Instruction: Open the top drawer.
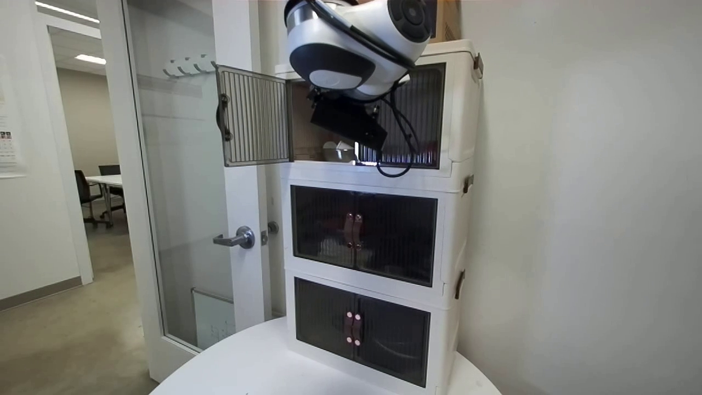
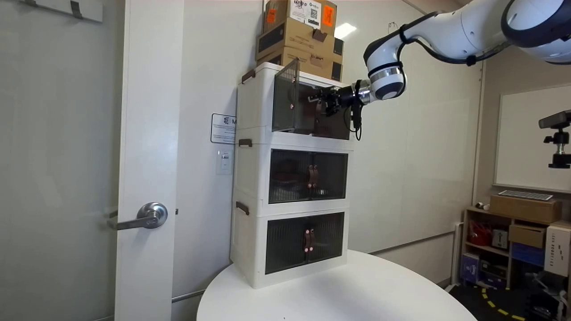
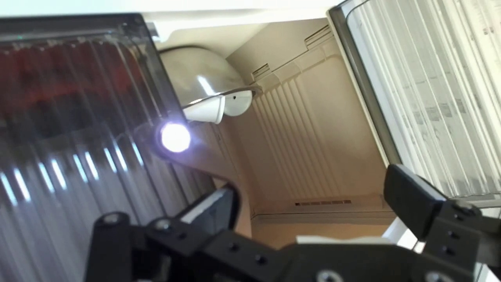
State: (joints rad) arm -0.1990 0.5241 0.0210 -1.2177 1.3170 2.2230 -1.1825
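Above the counter (image 2: 383, 290), the top drawer (image 2: 255, 104) seems half opened: left door (image 1: 255, 120) out, right door (image 1: 429, 118) closed, its handle (image 3: 210, 158) likely next for the spread fingers (image 3: 415, 199) to pull.

White glare on blurred handle (image 3: 213, 162); streaks across ribbed panel (image 3: 84, 145).

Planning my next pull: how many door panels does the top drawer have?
2 on the top drawer: an open panel, swung outward at left in an exterior view, and a seemingly closed panel at right. The arm partly hides the front; no third panel shows.
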